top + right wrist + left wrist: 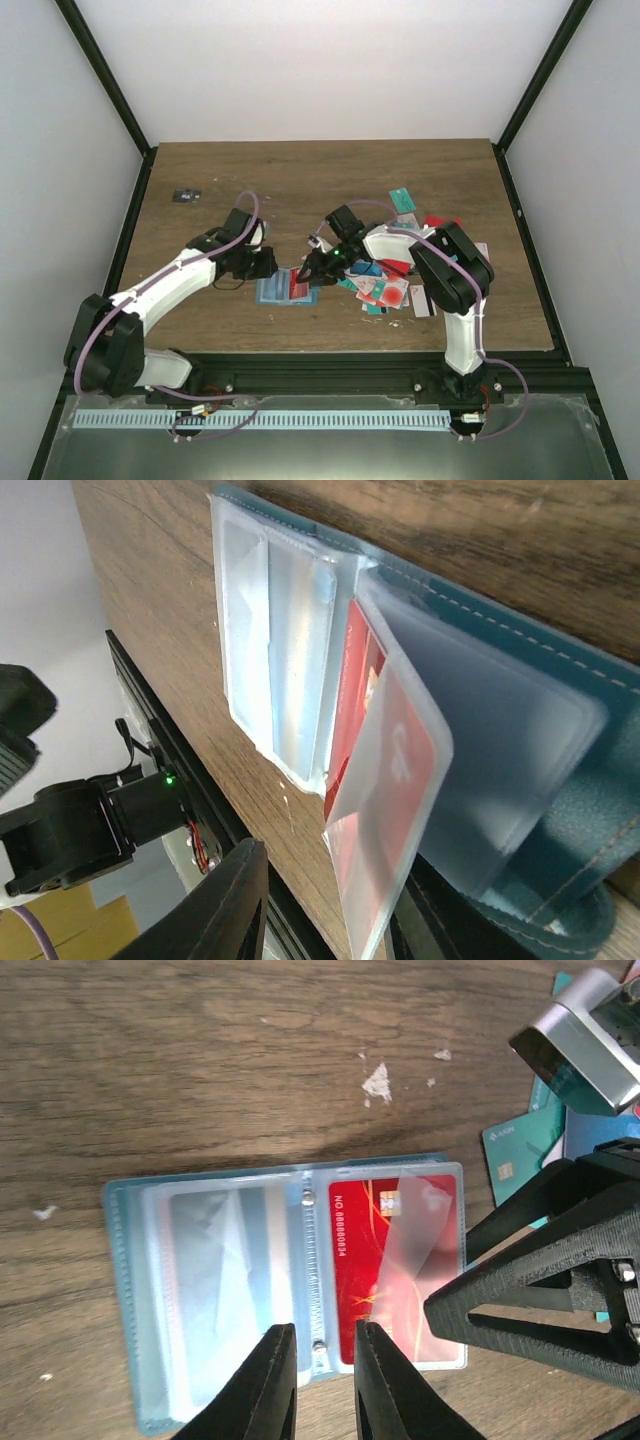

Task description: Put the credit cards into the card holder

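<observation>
The teal card holder [272, 290] lies open on the table with its clear sleeves spread [120, 1260]. A red credit card [380, 1260] sits in a right-hand sleeve. My left gripper [325, 1330] hovers at the holder's near edge by the spine [268, 263], its jaws slightly apart and holding nothing. My right gripper [312, 270] is at the holder's right side. In the right wrist view the sleeve with the red card [400, 770] stands lifted between its open jaws [330, 900], leaning towards the right finger. The teal cover [580, 830] lies underneath. Loose credit cards [385, 285] are heaped to the right.
A small dark object [186, 195] lies at the far left of the table. A few teal cards [515, 1150] lie just right of the holder, under the right arm's silver camera [585, 1030]. The black front rail [350, 360] runs close below the holder.
</observation>
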`<state>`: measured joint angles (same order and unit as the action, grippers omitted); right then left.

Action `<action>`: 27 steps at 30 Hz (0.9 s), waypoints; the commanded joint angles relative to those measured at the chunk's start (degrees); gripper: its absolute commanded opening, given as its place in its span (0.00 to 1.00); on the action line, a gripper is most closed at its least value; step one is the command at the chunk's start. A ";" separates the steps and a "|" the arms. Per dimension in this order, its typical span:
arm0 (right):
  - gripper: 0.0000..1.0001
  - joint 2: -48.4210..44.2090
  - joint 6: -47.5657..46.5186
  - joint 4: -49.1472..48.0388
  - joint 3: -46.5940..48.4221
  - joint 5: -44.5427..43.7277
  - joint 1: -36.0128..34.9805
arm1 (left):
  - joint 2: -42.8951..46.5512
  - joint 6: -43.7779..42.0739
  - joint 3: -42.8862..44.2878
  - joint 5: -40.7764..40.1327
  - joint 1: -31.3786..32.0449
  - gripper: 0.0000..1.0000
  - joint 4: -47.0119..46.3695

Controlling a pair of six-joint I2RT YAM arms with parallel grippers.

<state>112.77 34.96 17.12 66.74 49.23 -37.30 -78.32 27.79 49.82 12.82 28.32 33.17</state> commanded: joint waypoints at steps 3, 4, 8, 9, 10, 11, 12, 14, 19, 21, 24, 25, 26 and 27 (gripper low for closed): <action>0.35 1.63 2.64 3.98 6.28 0.52 -1.65 | 4.67 0.86 1.65 -3.33 -1.65 0.19 4.64; 0.36 1.97 3.41 4.11 7.54 1.21 -2.64 | 5.44 0.94 1.75 -3.66 -1.88 0.19 5.23; 0.38 4.66 6.63 3.17 15.51 6.38 -7.53 | 8.93 1.18 2.91 -5.21 -3.00 0.19 8.63; 0.38 5.00 6.89 2.71 17.53 7.76 -8.56 | 9.92 1.28 3.25 -5.56 -3.31 0.20 9.51; 0.39 4.85 6.89 2.56 19.73 8.63 -9.45 | 10.80 1.29 3.77 -5.90 -3.47 0.21 10.27; 0.40 4.46 6.80 2.54 20.55 8.99 -9.87 | 11.81 1.31 4.09 -6.34 -3.67 0.22 10.93; 0.41 3.44 6.86 2.07 21.23 9.43 -10.05 | 12.65 1.40 4.65 -6.72 -3.82 0.23 11.70; 0.42 0.70 6.62 1.56 20.78 9.28 -9.87 | 14.24 1.52 5.57 -7.30 -4.05 0.24 12.85; 0.46 -7.04 0.58 9.87 18.64 -0.18 -8.99 | 15.54 2.07 7.03 -5.23 -4.07 0.29 12.94; 0.46 -11.41 -0.74 12.66 15.07 -4.87 -7.86 | 15.13 2.38 6.65 -1.86 -4.06 0.29 10.77; 0.49 -18.12 -0.42 14.27 6.60 -10.51 -4.37 | 13.62 3.53 5.25 2.84 -3.01 0.29 5.75; 0.50 -20.41 -0.13 14.83 3.85 -12.15 -2.97 | 12.71 3.89 4.94 3.43 -1.90 0.29 4.42; 0.52 -22.42 -0.01 15.60 1.05 -13.69 -1.42 | 11.55 3.93 4.74 3.77 -0.78 0.29 3.44; 0.52 -24.38 0.14 16.32 -1.64 -15.65 -0.02 | 10.08 3.94 4.67 4.15 0.23 0.29 2.26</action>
<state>94.24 35.99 27.11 73.58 43.40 -42.26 -64.64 30.46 55.55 12.16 25.50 41.32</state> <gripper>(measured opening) 0.508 0.294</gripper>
